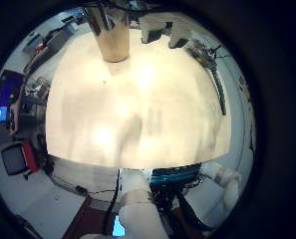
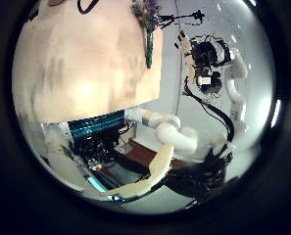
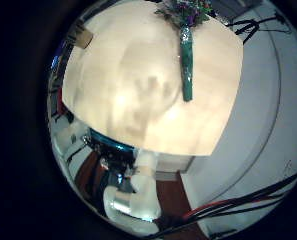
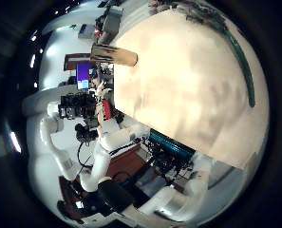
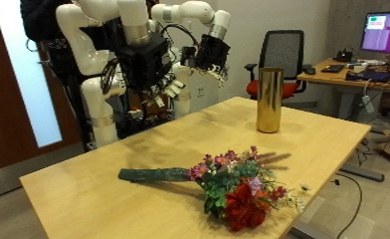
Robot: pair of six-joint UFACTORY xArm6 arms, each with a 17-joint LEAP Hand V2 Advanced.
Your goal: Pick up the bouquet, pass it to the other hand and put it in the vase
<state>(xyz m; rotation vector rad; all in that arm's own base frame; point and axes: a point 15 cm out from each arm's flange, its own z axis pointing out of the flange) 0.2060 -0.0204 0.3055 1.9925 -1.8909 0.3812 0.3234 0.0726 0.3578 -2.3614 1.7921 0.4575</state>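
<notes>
In the outside view a bouquet [image 5: 232, 187] of red, pink and purple flowers with a dark green wrapped stem lies flat on the wooden table [image 5: 129, 204], near its front edge. A tall gold vase [image 5: 268, 100] stands upright at the table's far side. Both hands hang above the table's back edge, holding nothing. My left hand [image 5: 211, 50] is open, up beside the vase. The left little finger side palm view shows the vase [image 1: 113, 42] and the bouquet [image 1: 218, 82]. The right little finger side palm view shows the bouquet [image 3: 186, 50].
A black and red office chair [image 5: 286, 55] and a desk with a monitor [image 5: 381, 35] stand behind the table. The left thumb side palm view shows the bouquet [image 2: 147, 31] at the table edge; the right thumb side palm view shows the vase [image 4: 117, 55].
</notes>
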